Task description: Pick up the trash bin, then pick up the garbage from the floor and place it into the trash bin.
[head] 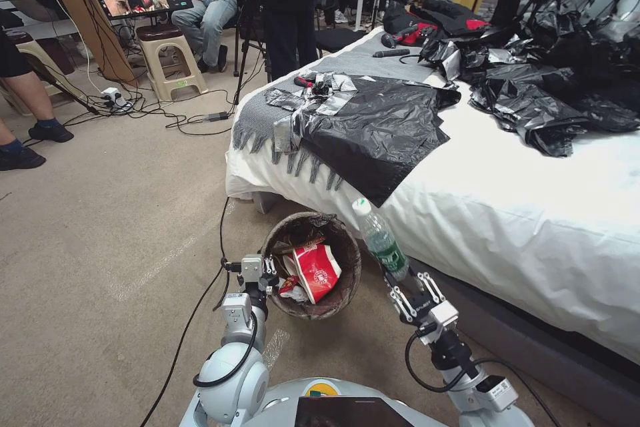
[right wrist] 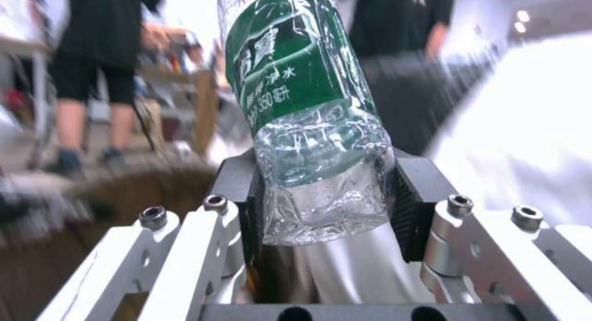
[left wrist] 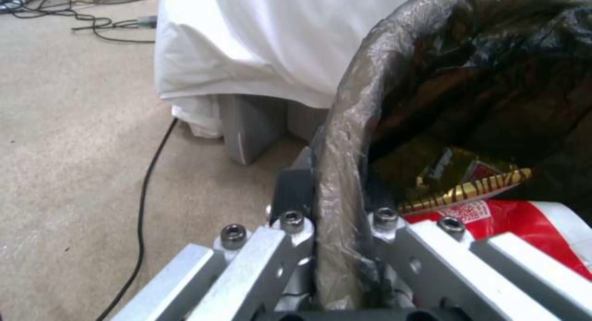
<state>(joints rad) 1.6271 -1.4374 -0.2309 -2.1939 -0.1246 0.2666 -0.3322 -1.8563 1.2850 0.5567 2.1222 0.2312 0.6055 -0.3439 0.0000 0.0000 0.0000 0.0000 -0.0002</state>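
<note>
Clear crinkled plastic sits between my right gripper (head: pixel 405 278) pads: the bottle (head: pixel 380 240), clamped near its base with the cap tilted up and away, so the long body can tip over into the trash bin (head: pixel 312 265); my left gripper (head: pixel 269 275) is pinched shut on the bin's rim, one finger inside the bag liner and one outside, which I judge keeps the mouth steady and facing me; inside the bin lie a red-and-white paper cup (head: pixel 317 271) and a yellow wrapper (left wrist: pixel 462 184); the bed (head: pixel 507 213) overhangs just behind the bin, so room is tight there, while the floor (head: pixel 100 227) on the bin's far side from the bottle lies open apart from a black cable (head: pixel 193 320).
</note>
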